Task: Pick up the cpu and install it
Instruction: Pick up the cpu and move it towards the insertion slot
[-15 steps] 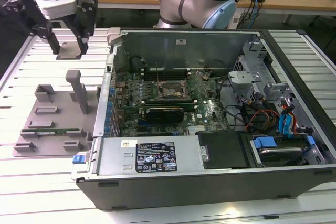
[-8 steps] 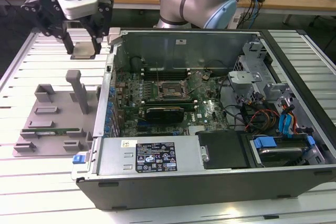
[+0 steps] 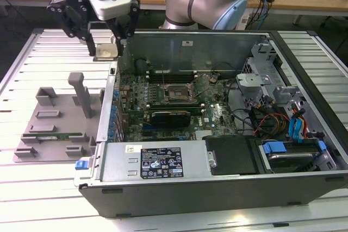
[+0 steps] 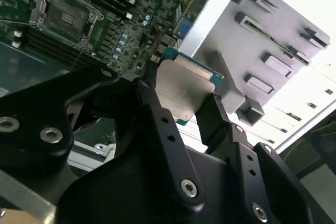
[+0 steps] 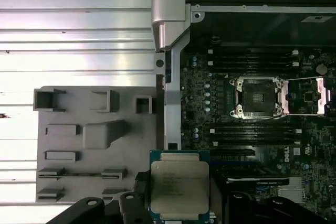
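Pick-up done: fingers (image 4: 216, 116) clamped on the cpu (image 5: 179, 184), held clear above the case wall (image 5: 169, 77); socket (image 5: 258, 97) open, empty; install not yet done.

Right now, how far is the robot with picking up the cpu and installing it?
Done: the cpu is lifted, clear of the grey holder tray. In hand: the gripper is shut on it, holding it in the air by the edge of the computer case. Left: the socket on the motherboard stands open and empty, so the cpu is not yet installed.
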{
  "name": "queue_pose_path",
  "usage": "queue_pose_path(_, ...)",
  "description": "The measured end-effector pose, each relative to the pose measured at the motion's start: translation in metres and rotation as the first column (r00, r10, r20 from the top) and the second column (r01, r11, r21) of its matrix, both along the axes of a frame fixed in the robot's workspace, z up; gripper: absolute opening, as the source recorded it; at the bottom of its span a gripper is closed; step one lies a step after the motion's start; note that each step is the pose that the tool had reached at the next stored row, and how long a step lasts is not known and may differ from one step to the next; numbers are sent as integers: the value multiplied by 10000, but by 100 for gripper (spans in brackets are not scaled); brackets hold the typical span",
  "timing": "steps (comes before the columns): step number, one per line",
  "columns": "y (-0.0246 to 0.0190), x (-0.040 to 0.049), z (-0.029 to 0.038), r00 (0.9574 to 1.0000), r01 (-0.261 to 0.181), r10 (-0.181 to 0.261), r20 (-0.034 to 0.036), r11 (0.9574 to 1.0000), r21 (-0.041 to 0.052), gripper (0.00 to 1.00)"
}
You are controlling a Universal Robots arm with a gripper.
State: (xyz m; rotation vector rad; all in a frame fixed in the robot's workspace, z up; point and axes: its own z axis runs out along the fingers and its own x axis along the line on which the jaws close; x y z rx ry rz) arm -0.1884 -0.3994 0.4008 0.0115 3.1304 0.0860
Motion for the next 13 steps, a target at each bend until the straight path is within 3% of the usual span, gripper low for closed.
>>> queue_pose_path(1, 1, 95, 0, 10000, 0, 0, 0, 10000, -1, 55)
queue_pose_path(6, 2, 260, 0, 10000, 0, 0, 1, 10000, 1, 55)
queue_pose_path(9, 4, 505, 0, 10000, 1, -1, 0, 10000, -1, 55)
queue_pose_path(13, 5, 672, 0, 10000, 1, -1, 0, 10000, 0, 55)
